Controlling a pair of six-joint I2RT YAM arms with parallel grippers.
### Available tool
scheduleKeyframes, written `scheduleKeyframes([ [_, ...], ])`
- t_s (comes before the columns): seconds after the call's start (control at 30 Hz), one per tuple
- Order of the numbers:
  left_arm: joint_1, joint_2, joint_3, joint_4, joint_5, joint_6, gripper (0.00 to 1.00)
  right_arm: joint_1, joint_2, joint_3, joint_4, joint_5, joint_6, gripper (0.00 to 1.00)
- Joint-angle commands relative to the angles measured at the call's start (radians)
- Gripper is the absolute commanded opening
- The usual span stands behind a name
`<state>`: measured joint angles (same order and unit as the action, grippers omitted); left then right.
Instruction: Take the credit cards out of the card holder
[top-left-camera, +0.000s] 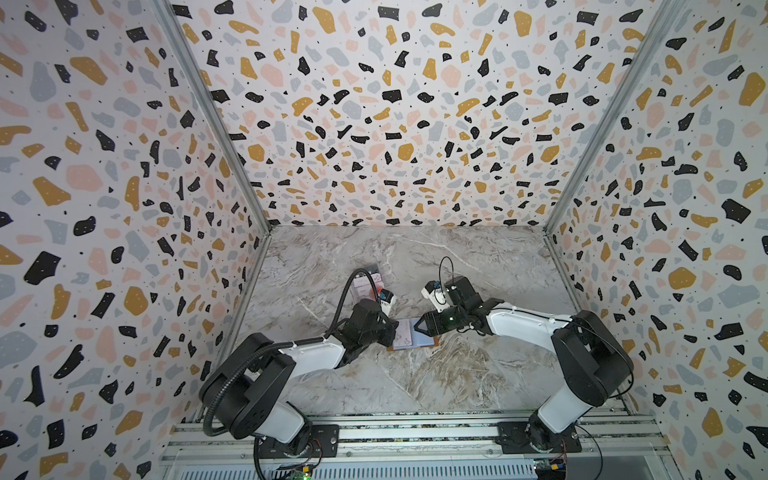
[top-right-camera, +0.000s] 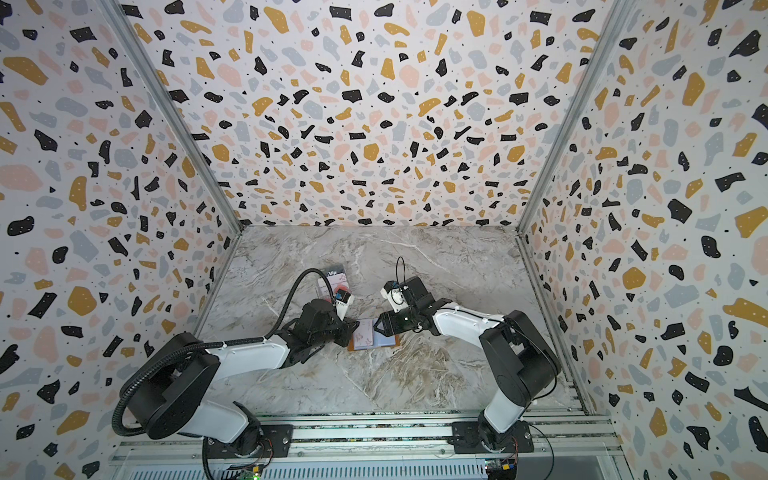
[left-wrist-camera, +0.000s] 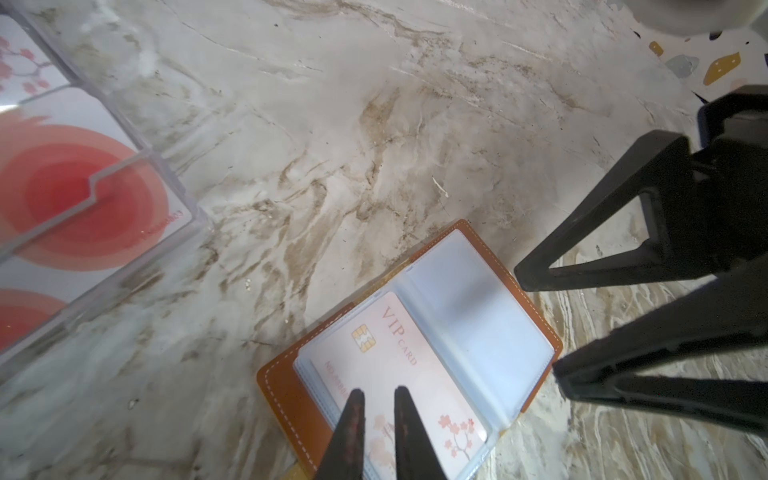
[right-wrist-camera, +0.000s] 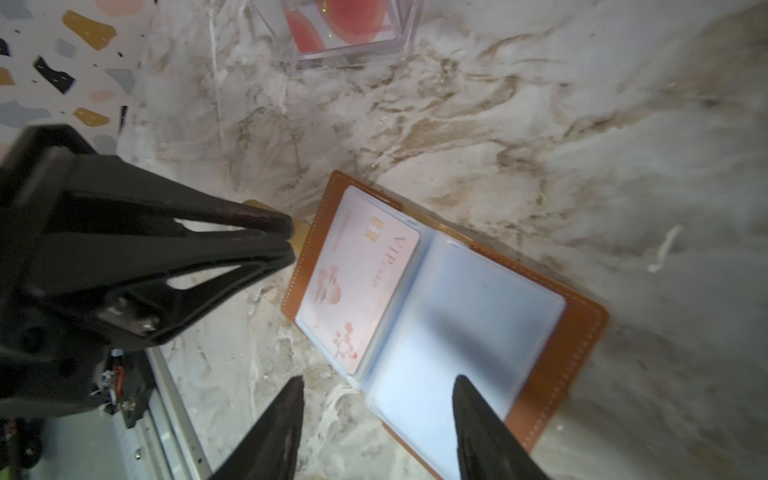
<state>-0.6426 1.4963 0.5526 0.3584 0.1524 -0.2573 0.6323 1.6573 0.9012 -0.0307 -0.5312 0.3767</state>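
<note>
The tan leather card holder (top-left-camera: 433, 341) (top-right-camera: 395, 341) lies open and flat at mid-table, its clear sleeves up. One pale pink credit card (left-wrist-camera: 390, 353) (right-wrist-camera: 361, 282) with "VIP" lettering and blossoms sits in the sleeve on the left page. The facing sleeve (right-wrist-camera: 465, 316) holds nothing. My left gripper (left-wrist-camera: 379, 392) (top-left-camera: 395, 328) hovers over that card's end, jaws a narrow gap apart with nothing between them. My right gripper (right-wrist-camera: 378, 380) (top-left-camera: 417, 326) stands half open over the holder's near edge, one finger above the bare sleeve.
A clear plastic case (left-wrist-camera: 104, 187) (right-wrist-camera: 353, 37) (top-right-camera: 334, 282) stands behind the left arm. It holds white cards with red circles and a dark card (top-right-camera: 332, 273). Patterned walls close in the marble table (top-left-camera: 478, 374) on three sides.
</note>
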Motion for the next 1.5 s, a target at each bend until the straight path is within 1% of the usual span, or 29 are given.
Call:
scheduleKeyframes([
  [0.0,-0.005,0.029,-0.002,-0.003,0.037,0.031,0.18,0.001,0.029,0.033,0.097,-0.138,0.08,0.58],
  [0.07,-0.005,0.043,-0.007,0.002,0.045,0.031,0.17,0.003,0.055,0.036,0.129,-0.167,0.105,0.57],
  [0.37,-0.005,0.05,-0.03,-0.022,0.017,0.036,0.12,0.007,0.132,0.026,0.193,-0.195,0.176,0.54],
  [0.57,-0.005,0.043,-0.058,-0.035,0.001,0.04,0.11,0.007,0.161,0.025,0.202,-0.198,0.197,0.53],
  [0.93,-0.005,0.054,-0.085,-0.006,0.009,0.043,0.1,0.007,0.212,0.039,0.197,-0.179,0.233,0.51],
  [1.1,-0.005,0.06,-0.089,0.001,0.012,0.046,0.1,0.007,0.22,0.038,0.219,-0.214,0.243,0.5],
  [1.2,-0.005,0.064,-0.092,0.002,0.012,0.047,0.1,0.007,0.22,0.043,0.219,-0.235,0.238,0.48],
  [1.27,-0.005,0.067,-0.092,0.004,0.012,0.047,0.1,0.007,0.217,0.056,0.188,-0.233,0.216,0.46],
  [1.47,-0.005,0.068,-0.092,0.002,0.007,0.044,0.09,0.007,0.184,0.074,0.101,-0.163,0.16,0.44],
])
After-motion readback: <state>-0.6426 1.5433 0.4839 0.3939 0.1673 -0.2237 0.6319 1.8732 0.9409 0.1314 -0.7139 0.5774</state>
